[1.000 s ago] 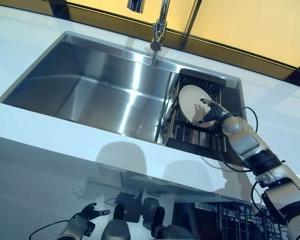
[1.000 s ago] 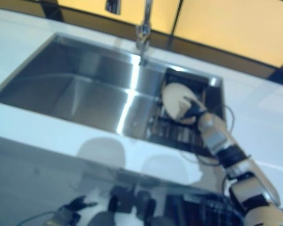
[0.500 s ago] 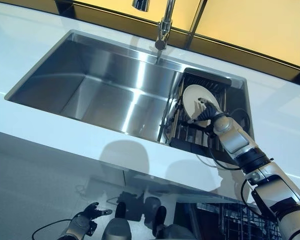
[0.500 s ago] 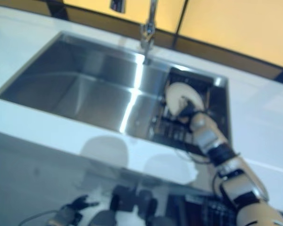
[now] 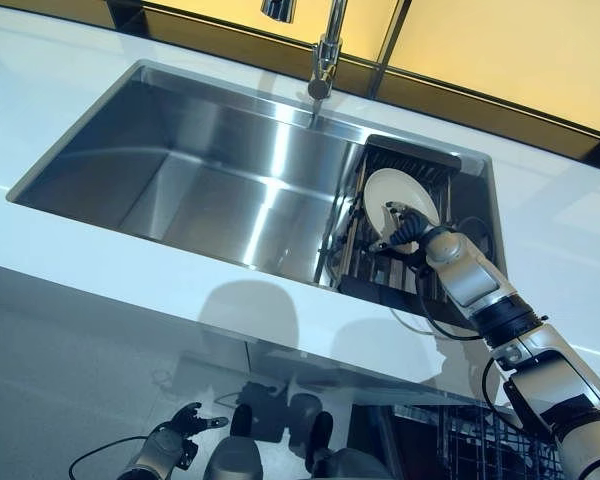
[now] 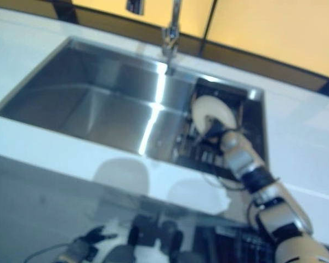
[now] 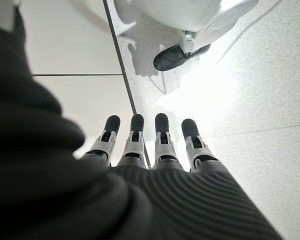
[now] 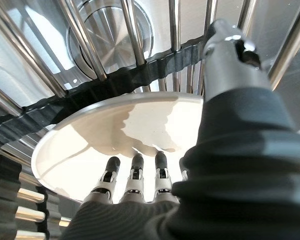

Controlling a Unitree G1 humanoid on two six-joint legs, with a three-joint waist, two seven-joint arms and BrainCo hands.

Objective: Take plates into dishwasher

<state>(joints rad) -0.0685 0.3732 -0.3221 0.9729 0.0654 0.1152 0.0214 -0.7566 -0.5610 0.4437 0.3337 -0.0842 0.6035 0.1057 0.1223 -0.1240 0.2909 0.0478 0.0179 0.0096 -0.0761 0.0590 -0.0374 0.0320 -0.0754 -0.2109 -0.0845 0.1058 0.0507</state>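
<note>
A cream plate [image 5: 392, 193] stands on edge in the black wire rack [image 5: 372, 268] at the right end of the sink. My right hand [image 5: 411, 230] reaches in from the right and rests against the plate's lower right face. In the right wrist view its straight fingers [image 8: 135, 179] lie on the plate [image 8: 105, 137], with the thumb [image 8: 225, 47] held apart over the rack bars. My left hand [image 5: 172, 446] hangs low by the floor, with its fingers [image 7: 161, 136] straight and holding nothing.
The steel sink basin [image 5: 205, 175] lies left of the rack, under the faucet [image 5: 325, 50]. A white counter [image 5: 110, 265] runs along the front. A dishwasher's wire basket [image 5: 470, 445] shows below at the lower right.
The camera shifted a little early on. My right hand has crept slightly lower along the plate's face. The plate still stands in the rack, and the left hand has barely moved.
</note>
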